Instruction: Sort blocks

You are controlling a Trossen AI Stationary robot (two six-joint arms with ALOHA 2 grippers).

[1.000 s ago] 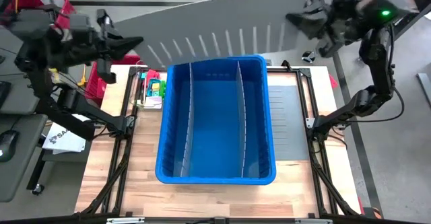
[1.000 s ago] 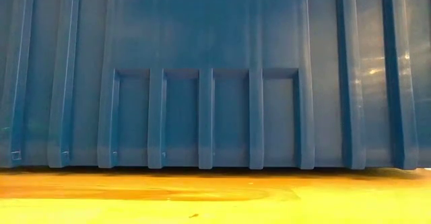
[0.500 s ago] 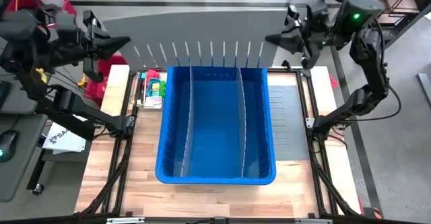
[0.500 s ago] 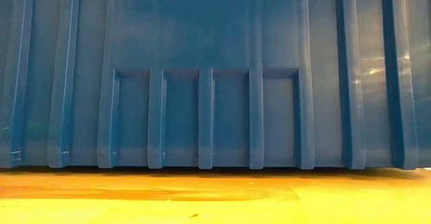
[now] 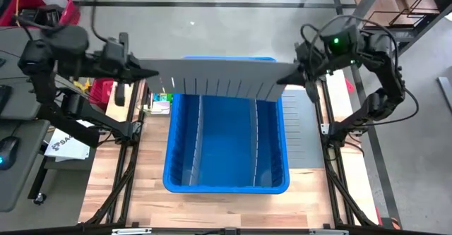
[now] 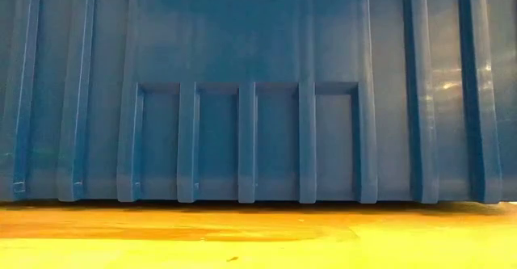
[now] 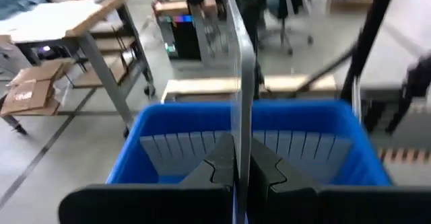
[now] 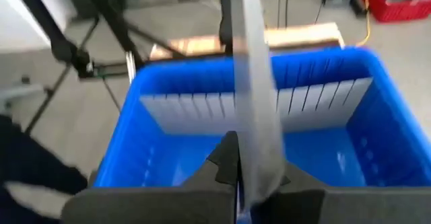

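Overhead, the left hand [image 5: 152,75] and right hand [image 5: 291,76] each clamp one end of a grey slotted panel [image 5: 215,77] above the blue bin [image 5: 226,182]; blocks [image 5: 162,94] lie left of it on the bench [image 5: 148,200].

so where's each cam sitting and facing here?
High: overhead, straight down on blue plastic bin; both arms, left gripper and right gripper holding slotted grey divider panel.
Low: tabletop, facing bin wall; no arms.
Left wrist: along panel edge, own fingers.
Right wrist: same, opposite end.
Wrists share bin, panel.
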